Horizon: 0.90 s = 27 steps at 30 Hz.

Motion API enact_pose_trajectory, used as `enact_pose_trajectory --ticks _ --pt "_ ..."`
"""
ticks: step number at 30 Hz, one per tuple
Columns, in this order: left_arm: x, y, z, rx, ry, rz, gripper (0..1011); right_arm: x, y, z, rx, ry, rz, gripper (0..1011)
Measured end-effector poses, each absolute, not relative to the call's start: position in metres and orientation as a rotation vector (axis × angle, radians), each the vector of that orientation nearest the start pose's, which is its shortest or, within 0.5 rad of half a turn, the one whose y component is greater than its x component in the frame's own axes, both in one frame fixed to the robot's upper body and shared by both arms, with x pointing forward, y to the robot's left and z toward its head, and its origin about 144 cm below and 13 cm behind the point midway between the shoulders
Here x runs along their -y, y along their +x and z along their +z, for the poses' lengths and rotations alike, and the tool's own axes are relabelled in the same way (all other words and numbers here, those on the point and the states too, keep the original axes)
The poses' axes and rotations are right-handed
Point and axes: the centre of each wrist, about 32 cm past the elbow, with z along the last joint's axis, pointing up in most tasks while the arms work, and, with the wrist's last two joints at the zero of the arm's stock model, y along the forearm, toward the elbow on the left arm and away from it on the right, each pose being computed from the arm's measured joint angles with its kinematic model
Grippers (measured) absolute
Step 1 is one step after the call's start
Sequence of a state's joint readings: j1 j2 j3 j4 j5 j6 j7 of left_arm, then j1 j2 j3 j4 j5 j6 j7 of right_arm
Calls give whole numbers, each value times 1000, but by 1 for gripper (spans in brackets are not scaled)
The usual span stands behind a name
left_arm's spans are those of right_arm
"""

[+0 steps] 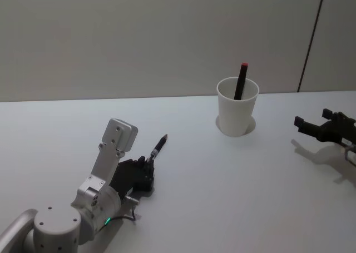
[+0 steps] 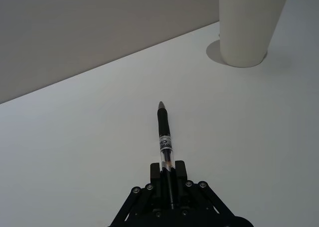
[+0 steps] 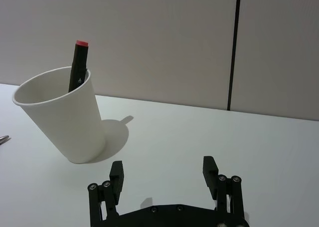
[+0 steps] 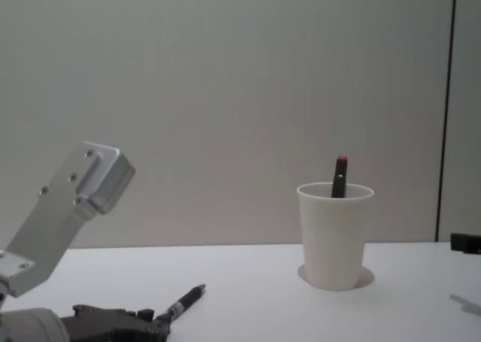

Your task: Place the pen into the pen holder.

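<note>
Left gripper sits low over the table at front left, fingers pinched on the back end of the pen. Most of the barrel sticks out past the fingertips. Long axis runs along the gripper's, tip pointing away from the robot and slightly right. Pen holder stands well apart to the right of that line, with a red-capped marker in it. Right gripper is at the right edge, fingers spread, holding nothing.

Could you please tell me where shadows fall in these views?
Head view: the pen holder has a soft shadow around its base, the right gripper a faint one on the table. Right wrist view: the holder's shadow, with the marker's, stretches toward the wall.
</note>
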<state>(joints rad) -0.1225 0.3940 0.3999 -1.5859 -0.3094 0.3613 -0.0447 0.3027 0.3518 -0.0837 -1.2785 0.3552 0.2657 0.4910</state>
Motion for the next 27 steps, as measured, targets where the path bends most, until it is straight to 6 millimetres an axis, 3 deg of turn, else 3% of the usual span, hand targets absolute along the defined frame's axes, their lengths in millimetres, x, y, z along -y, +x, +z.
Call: enact_pose_trajectory --ticks 8,20,27 --pt "-222 472 1157 -147 390 1147 171 337 540 1173 -239 -146 -1098 1002" --pt "-219 491 1160 -99 383 1109 171 337 540 1173 -239 -146 -1098 1002" --pt "-215 489 1172 -26 344 1128 171 337 540 1173 -239 -146 -1098 1002"
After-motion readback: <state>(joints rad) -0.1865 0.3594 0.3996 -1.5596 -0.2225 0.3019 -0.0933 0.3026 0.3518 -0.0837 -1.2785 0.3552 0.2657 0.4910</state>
